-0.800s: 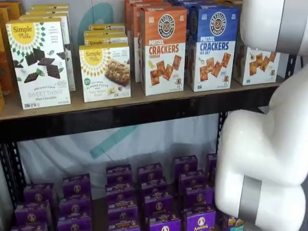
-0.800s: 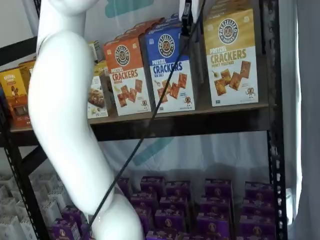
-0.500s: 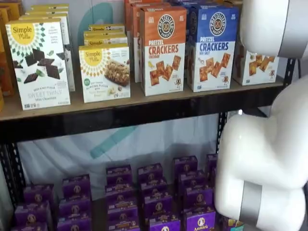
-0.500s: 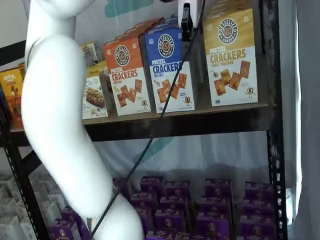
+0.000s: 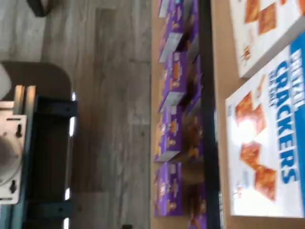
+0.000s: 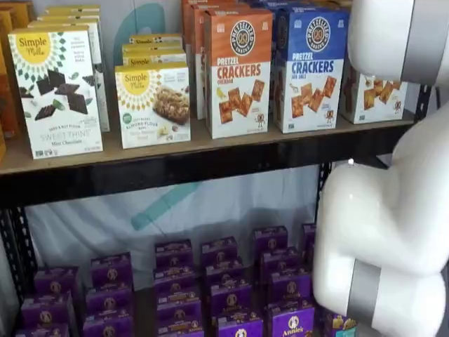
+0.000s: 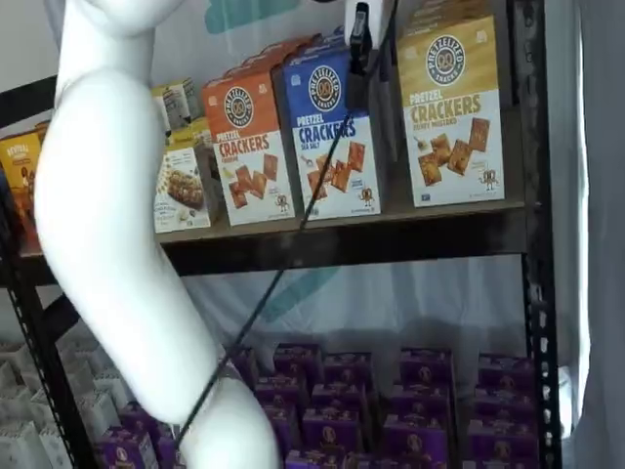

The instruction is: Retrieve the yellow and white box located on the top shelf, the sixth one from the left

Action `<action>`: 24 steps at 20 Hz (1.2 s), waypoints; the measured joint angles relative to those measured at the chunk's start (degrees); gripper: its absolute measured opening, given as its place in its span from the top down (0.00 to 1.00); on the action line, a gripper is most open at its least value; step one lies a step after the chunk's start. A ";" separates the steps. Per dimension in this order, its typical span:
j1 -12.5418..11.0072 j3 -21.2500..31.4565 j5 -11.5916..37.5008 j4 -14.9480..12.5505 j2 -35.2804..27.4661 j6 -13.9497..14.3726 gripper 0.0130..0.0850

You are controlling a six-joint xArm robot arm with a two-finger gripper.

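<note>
The white arm [image 7: 107, 254] fills the near ground in both shelf views, and in one it covers the top half of the yellow and white box [image 6: 372, 95], leaving only the white lower part with brown crackers. In the other shelf view that box [image 7: 451, 112] shows whole: it stands upright at the far end of the top shelf [image 7: 342, 230], at about 3 o'clock from the blue-topped crackers box [image 7: 327, 137], with a clear gap between them. The gripper [image 7: 359, 27] hangs from the upper edge of that view, at roughly 11 o'clock from the yellow and white box; only a dark, narrow piece of it shows, cut off by the frame, so I cannot tell whether the jaws are parted or closed, and nothing appears to be held. A black cable [image 7: 283, 264] runs down from it slantwise across the blue-topped box and the shelf rail toward the arm's base.

The orange-topped crackers box [image 7: 249, 147] stands just beside the blue-topped one, at its 9 o'clock. Farther along sit the Simple Mills boxes [image 6: 153, 105]. Below, purple boxes [image 6: 231, 295] crowd the lower level.

The wrist view is turned sideways and blurred; the blue-topped box [image 5: 269, 143] and the purple boxes [image 5: 174, 124] can be made out, along with grey floor [image 5: 109, 95].
</note>
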State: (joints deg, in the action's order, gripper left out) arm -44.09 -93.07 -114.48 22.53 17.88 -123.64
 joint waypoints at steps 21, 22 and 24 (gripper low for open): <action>-2.85 7.49 22.85 11.23 3.62 -3.25 0.00; -2.62 7.06 23.01 10.84 3.14 -3.27 0.00; -1.97 6.02 23.30 9.53 2.09 -3.33 0.00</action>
State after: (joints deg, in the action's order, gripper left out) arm -46.06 -87.05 -91.18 32.06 19.97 -126.96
